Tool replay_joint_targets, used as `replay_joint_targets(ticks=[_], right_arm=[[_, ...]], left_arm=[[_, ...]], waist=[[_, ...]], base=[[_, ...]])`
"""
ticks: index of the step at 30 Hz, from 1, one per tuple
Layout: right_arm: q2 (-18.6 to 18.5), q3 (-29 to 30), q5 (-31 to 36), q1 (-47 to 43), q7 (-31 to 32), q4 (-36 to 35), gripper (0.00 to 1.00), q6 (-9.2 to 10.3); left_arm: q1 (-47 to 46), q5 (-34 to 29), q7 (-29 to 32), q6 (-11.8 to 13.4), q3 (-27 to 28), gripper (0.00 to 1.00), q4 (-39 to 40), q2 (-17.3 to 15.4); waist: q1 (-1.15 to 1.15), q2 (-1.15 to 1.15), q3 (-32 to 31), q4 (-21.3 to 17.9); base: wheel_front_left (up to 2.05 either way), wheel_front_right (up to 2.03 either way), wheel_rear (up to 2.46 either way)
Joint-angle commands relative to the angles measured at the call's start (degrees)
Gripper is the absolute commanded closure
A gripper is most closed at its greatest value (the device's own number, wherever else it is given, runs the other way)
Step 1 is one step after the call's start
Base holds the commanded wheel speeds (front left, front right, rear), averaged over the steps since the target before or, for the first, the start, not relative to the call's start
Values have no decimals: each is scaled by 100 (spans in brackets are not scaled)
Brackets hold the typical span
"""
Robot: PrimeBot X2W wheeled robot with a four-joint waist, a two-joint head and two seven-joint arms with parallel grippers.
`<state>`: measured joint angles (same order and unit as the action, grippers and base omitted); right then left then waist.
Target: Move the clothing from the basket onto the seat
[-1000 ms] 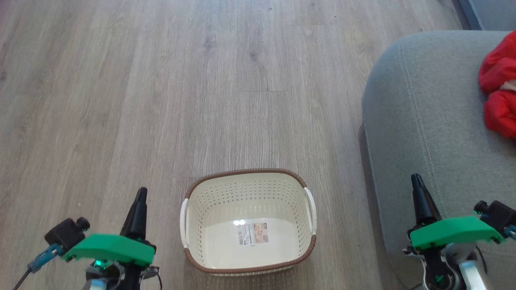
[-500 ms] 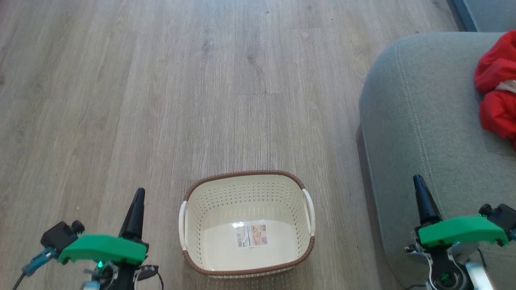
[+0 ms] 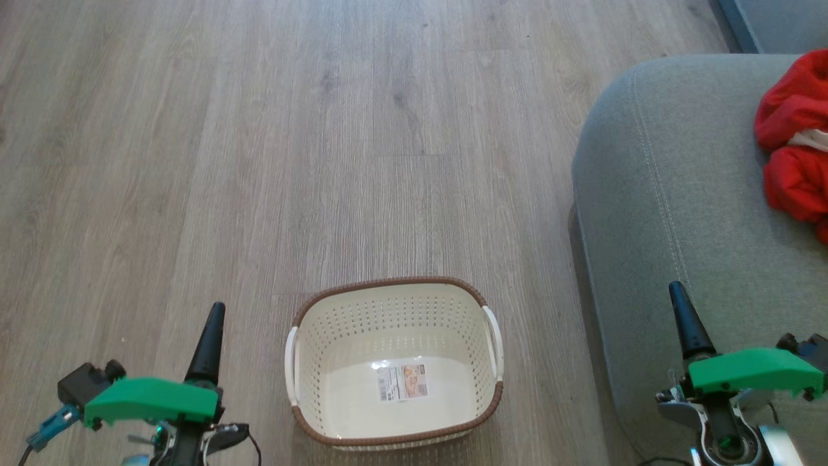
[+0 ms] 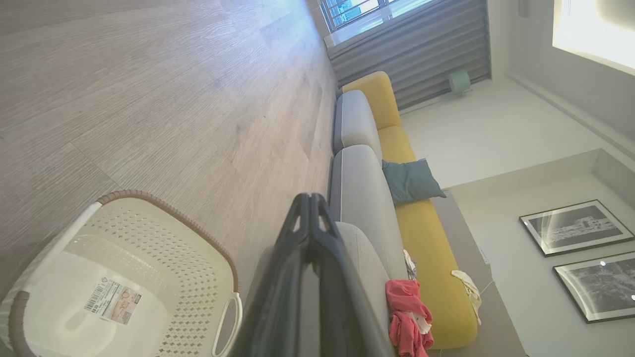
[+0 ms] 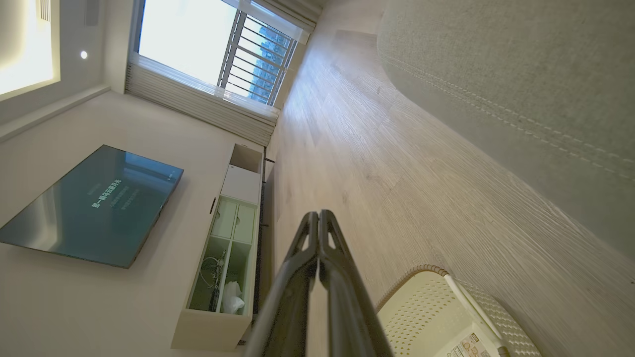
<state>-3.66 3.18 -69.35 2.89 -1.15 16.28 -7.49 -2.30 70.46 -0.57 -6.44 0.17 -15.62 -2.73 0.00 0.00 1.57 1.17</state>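
The cream basket point(image 3: 394, 304) stands on the wood floor at lower centre, with just a label sticker on its bottom. Red clothing point(image 3: 792, 162) with a strip of white trim lies bunched on the grey seat point(image 3: 679, 194) at the right edge. My left gripper point(image 3: 215, 313) is shut and holds nothing, low at the left of the basket. Over the seat's near corner my right gripper point(image 3: 676, 291) is shut too, with nothing in it. The left wrist view shows the basket point(image 4: 163, 233), the seat point(image 4: 357, 193) and the clothing point(image 4: 404, 317). The right wrist view has the basket point(image 5: 421, 307) and the seat point(image 5: 521, 74).
Bare wood floor point(image 3: 259, 129) stretches ahead and to the left of the basket. The sofa runs on with a yellow backrest point(image 4: 421, 233) and a teal cushion point(image 4: 412, 179). A TV point(image 5: 89, 208) and a low cabinet point(image 5: 228, 243) line the far wall.
The head camera has tilted slightly, shifting the whole picture. Both grippers sit a little farther apart in the picture; they stay shut and the basket and clothing lie as before.
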Motion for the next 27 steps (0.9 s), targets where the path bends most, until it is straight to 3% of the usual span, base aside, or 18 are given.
replay_joint_targets(ticks=[1,27], right_arm=[[-35,-47,-159,276,50,-214,100,0],[-13,145,-1748,306,496,-227,100,0]], left_arm=[[-315,141,37,-48,194,100,175,-61],[-364,1630,483,-88,469,100,163,-60]], waist=[[0,0,-4,-4],[0,0,-101,-85]], base=[[0,0,0],[0,0,0]])
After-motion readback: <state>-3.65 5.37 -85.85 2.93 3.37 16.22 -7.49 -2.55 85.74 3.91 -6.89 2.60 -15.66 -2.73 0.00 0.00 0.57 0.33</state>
